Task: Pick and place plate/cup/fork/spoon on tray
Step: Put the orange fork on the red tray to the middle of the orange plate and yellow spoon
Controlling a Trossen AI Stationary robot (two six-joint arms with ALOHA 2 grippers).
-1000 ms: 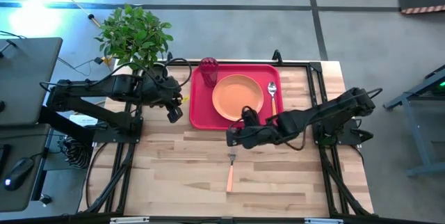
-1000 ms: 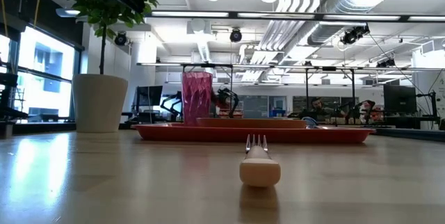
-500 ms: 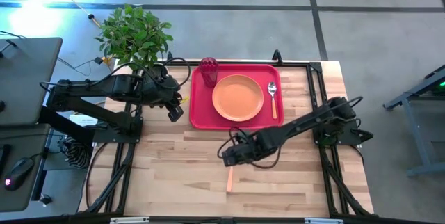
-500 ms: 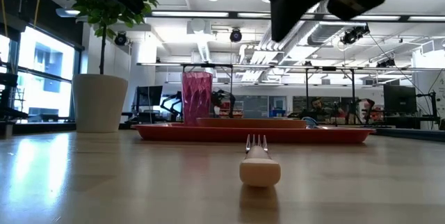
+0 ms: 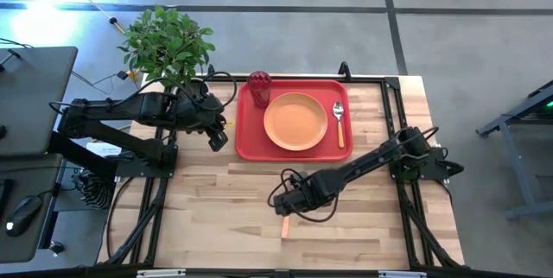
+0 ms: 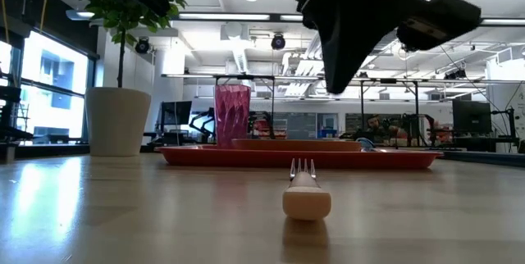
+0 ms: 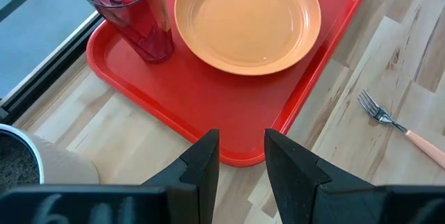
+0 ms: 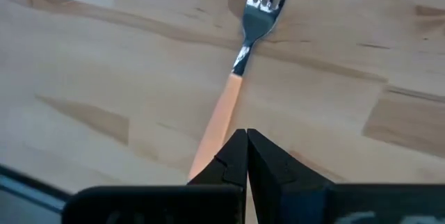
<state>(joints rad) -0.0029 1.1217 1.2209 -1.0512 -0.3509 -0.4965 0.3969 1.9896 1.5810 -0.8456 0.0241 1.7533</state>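
The red tray [image 5: 249, 140] lies at the table's far middle. It carries the orange plate [image 5: 295, 121], the dark red cup [image 5: 259, 84] at its far left corner and the spoon [image 5: 339, 123] at its right side. The fork [image 8: 236, 85] lies flat on the wood nearer the front, its tines toward the tray; its handle end [image 5: 284, 226] shows past my right gripper [image 5: 282, 202]. That gripper hangs shut above the fork's handle [image 8: 215, 123], well clear of the table in the low view [image 6: 340, 79]. My left gripper [image 7: 240, 156] is open and empty at the tray's left near corner.
A potted plant [image 5: 168, 45] in a white pot [image 6: 119, 120] stands at the table's far left, beside the left arm. Bare wood lies left and right of the fork and along the table's near edge [image 5: 285, 261].
My right gripper has gone from the tray's near edge toward the table's near edge and down, and now hangs over the fork. The fork has stayed where it was.
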